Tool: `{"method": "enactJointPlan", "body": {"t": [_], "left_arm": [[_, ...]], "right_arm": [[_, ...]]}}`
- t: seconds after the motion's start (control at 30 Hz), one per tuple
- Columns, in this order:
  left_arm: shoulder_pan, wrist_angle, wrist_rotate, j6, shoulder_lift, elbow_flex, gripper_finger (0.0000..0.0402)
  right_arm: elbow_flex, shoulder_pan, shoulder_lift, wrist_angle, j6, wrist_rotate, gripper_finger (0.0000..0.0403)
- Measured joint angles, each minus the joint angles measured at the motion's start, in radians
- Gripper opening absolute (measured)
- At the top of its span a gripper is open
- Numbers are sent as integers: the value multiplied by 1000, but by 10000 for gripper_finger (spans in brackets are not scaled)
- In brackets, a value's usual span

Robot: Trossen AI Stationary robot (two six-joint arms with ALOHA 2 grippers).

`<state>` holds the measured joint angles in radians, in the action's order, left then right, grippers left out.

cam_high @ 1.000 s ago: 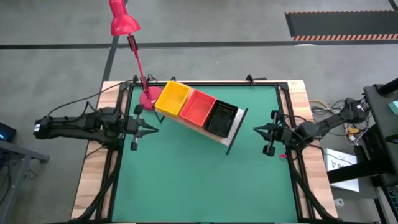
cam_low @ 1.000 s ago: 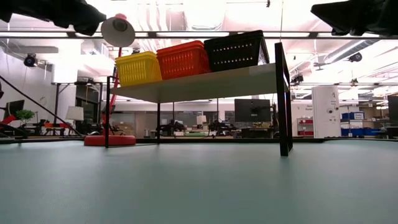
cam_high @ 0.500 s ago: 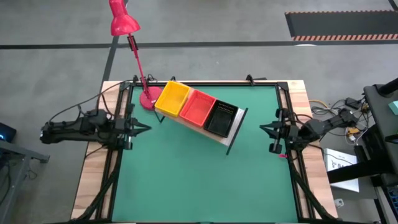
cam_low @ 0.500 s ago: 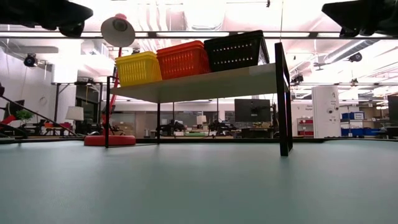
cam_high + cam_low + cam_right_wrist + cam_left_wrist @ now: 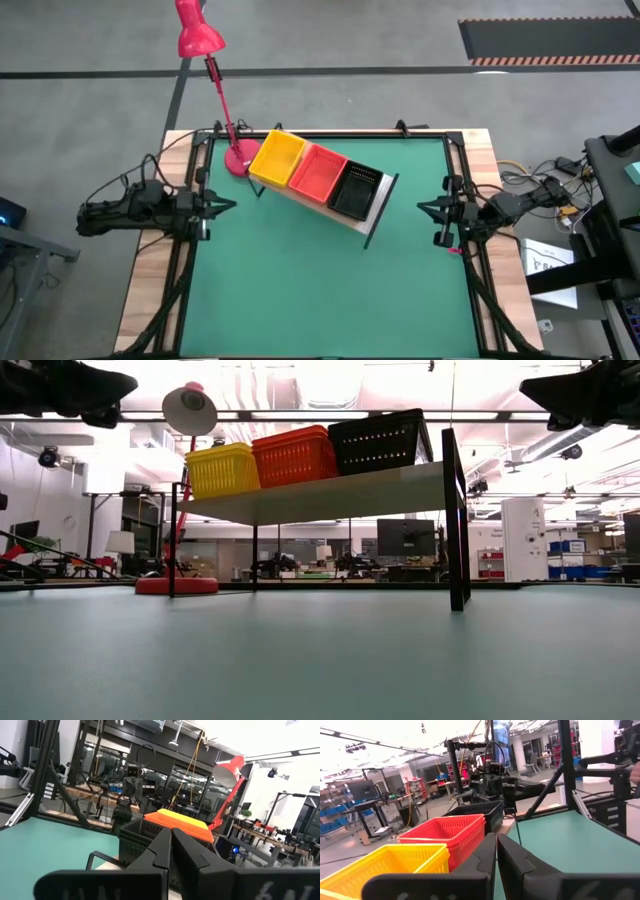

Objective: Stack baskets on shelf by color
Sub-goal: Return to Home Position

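Left pincer (image 5: 231, 206) and right pincer (image 5: 422, 208), both closed, flank the shelf (image 5: 320, 498) of baskets (image 5: 318, 172).

A red desk lamp (image 5: 219, 100) is standing at the tabletop's (image 5: 150, 300) back left corner, base (image 5: 240, 158) resting on the green mat (image 5: 320, 290), shade (image 5: 198, 38) leaning over the floor (image 5: 400, 40).

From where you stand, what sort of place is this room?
Most likely a robotics lab in an open industrial hall. Beyond the green table mat stand a monitor and shelves of blue storage bins, under an exposed ceiling duct. The floor around it is bare concrete.
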<state>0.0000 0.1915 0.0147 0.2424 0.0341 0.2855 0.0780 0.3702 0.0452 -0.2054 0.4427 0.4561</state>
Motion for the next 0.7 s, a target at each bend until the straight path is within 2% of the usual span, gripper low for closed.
{"method": "enactJointPlan", "body": {"t": [0.7], "left_arm": [[0, -1, 24, 0, -5, -30, 0]], "right_arm": [[-2, 0, 1, 16, -5, 17, 9]]}}
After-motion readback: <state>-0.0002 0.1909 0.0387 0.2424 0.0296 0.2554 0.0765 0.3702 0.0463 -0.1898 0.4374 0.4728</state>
